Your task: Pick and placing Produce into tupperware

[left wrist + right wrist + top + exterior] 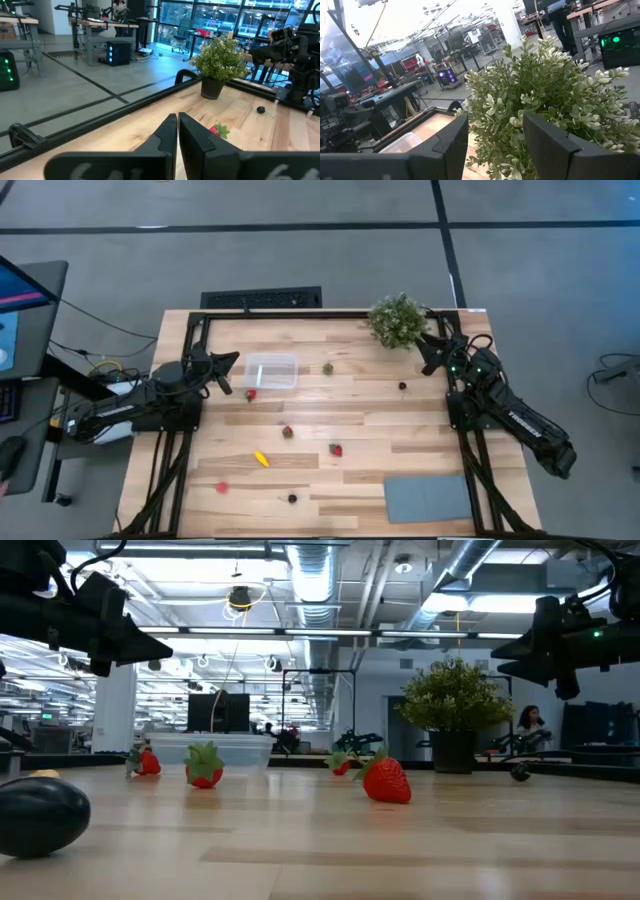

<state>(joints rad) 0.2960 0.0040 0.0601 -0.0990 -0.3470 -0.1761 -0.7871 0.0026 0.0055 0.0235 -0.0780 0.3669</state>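
The clear tupperware (272,371) stands on the wooden table, left of centre toward the far edge. The produce lies scattered: a strawberry (250,394) beside the box, another strawberry (336,449), a yellow piece (261,459), a brownish bit (287,432), a greenish bit (327,368) and dark berries (403,387) (292,498). My left gripper (228,365) hovers just left of the box, shut and empty (177,121). My right gripper (430,345) is open (495,137) and held in the air beside the bushy plant (397,320).
The potted plant (455,705) stands at the far right of the table, right in front of my right gripper. A flat grey mat (428,498) lies at the near right corner. A black frame (190,330) borders the table. One more red piece (221,488) lies near the left edge.
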